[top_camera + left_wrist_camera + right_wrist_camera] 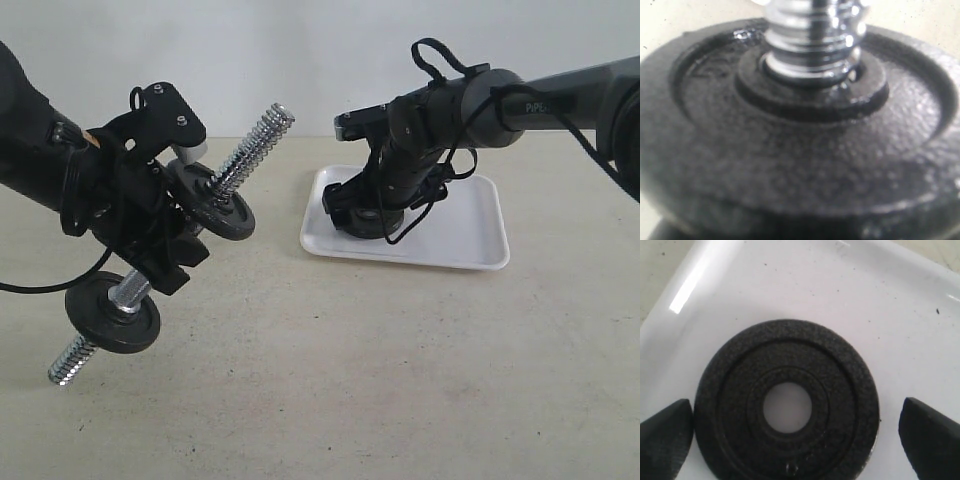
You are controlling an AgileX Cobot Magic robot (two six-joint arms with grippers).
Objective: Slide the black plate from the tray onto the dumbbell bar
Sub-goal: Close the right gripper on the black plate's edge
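The black plate (790,440) lies flat in the white tray (790,285), centre hole up. My right gripper (796,425) hangs over it, open, one finger (665,435) at the plate's rim and the other finger (930,435) a little clear of the opposite side. In the exterior view this gripper (370,215) covers the plate at the tray's (470,225) left end. My left gripper (165,255) is shut on the middle of the dumbbell bar (255,140), held slanted above the table. The bar carries two black discs, an upper disc (222,205) and a lower disc (112,318).
The left wrist view is filled by one disc (800,150) on the threaded chrome rod (812,35); no fingers show there. The upper threaded end of the bar points up and to the right. Beige table (380,370) spreads in front.
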